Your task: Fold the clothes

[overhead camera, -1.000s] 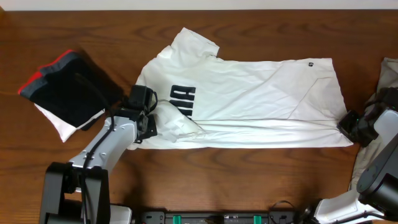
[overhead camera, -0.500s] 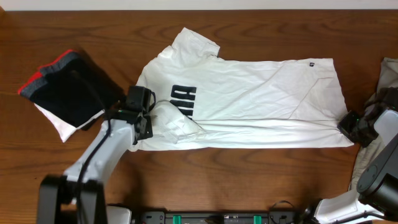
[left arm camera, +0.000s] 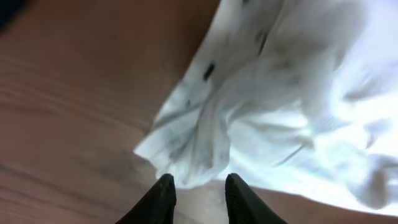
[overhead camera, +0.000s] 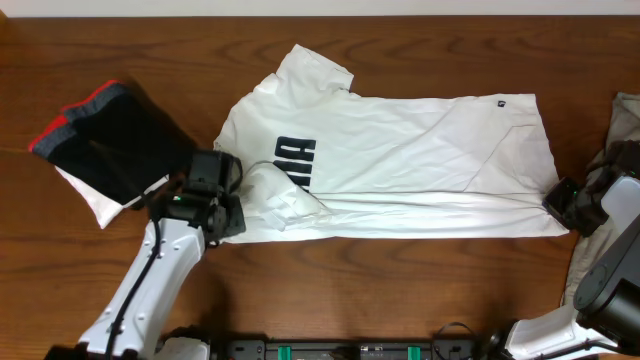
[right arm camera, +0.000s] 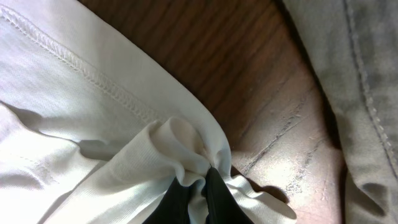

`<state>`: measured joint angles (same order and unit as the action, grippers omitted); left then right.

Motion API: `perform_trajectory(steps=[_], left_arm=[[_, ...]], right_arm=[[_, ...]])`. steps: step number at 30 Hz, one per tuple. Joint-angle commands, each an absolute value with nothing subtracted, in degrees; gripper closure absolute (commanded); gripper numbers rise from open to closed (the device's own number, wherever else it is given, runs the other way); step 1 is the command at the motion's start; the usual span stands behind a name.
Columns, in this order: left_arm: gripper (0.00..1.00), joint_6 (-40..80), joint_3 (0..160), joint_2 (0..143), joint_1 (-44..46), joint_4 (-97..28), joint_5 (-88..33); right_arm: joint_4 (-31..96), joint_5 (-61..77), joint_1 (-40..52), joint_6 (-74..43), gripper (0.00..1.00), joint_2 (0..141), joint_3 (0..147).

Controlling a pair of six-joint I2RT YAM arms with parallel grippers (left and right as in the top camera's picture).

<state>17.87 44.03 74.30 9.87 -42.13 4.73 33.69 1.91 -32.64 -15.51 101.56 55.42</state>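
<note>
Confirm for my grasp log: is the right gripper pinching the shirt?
Yes, the right gripper is shut on a bunched T-shirt corner.

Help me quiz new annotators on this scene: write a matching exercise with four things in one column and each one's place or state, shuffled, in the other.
Things
1. white T-shirt
2. black garment with red trim
3. grey cloth
4. right gripper

Places or states
A. at the far right edge
B. shut on a bunched hem corner of the shirt
C. spread across the middle
D. lying at the far left

Pairs: 1-C, 2-D, 3-A, 4-B
</note>
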Motion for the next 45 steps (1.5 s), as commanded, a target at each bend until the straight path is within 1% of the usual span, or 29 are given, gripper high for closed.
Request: perform_trajectory(steps=[1, 11, 15, 17, 19, 23, 24, 26, 27, 31, 37, 41, 45], left_arm=[[0.71, 18.31, 41.91, 76.82, 9.74, -42.59, 3.53], [0.71, 18.22, 41.71, 84.53, 9.74, -40.32, 3.75], [0.71, 18.09, 41.71, 86.94, 9.74, -38.02, 8.4], [0.71, 18.11, 41.71, 87.24, 9.74, -37.06, 8.88], [0.76, 18.11, 41.74, 87.22, 9.74, -36.29, 9.89], [0.81, 18.13, 41.74, 87.22, 9.74, -35.66, 12.32], [0.86, 18.13, 41.74, 87.22, 9.74, -35.66, 13.04], [0.92, 18.2, 41.74, 87.22, 9.74, -35.59, 13.39], [0.94, 18.31, 41.74, 87.22, 9.74, -35.51, 13.39], [0.94, 18.33, 41.78, 87.22, 9.74, -35.48, 15.57], [0.94, 21.1, 43.44, 86.54, 9.74, -34.48, 28.01], [0.88, 19.07, 44.18, 86.35, 9.74, -29.67, 28.97], [0.87, 15.53, 44.18, 86.37, 9.74, -24.93, 28.99]], right_arm=[[34.33, -3.9, -34.52, -16.29, 0.93, 104.18, 53.01], [34.52, -3.53, -34.52, -16.29, 0.92, 104.18, 53.01], [34.52, -3.53, -34.52, -16.29, 0.93, 104.18, 53.01], [34.52, -3.53, -34.52, -16.27, 0.93, 104.18, 53.01], [34.54, -3.53, -34.52, -16.29, 0.93, 104.18, 53.01], [34.52, -3.53, -34.52, -16.29, 0.92, 104.18, 53.01], [34.52, -3.55, -34.52, -16.27, 0.92, 104.18, 53.01], [34.52, -3.55, -34.52, -16.27, 0.92, 104.18, 53.01], [34.52, -3.55, -34.52, -16.27, 0.93, 104.18, 53.01], [34.52, -3.53, -34.52, -16.29, 0.92, 104.18, 53.01], [34.52, -3.53, -34.52, -16.27, 0.93, 104.18, 53.01], [34.52, -3.55, -34.52, -16.27, 0.93, 104.18, 53.01], [34.65, -3.53, -34.52, -16.29, 0.93, 104.18, 53.01]])
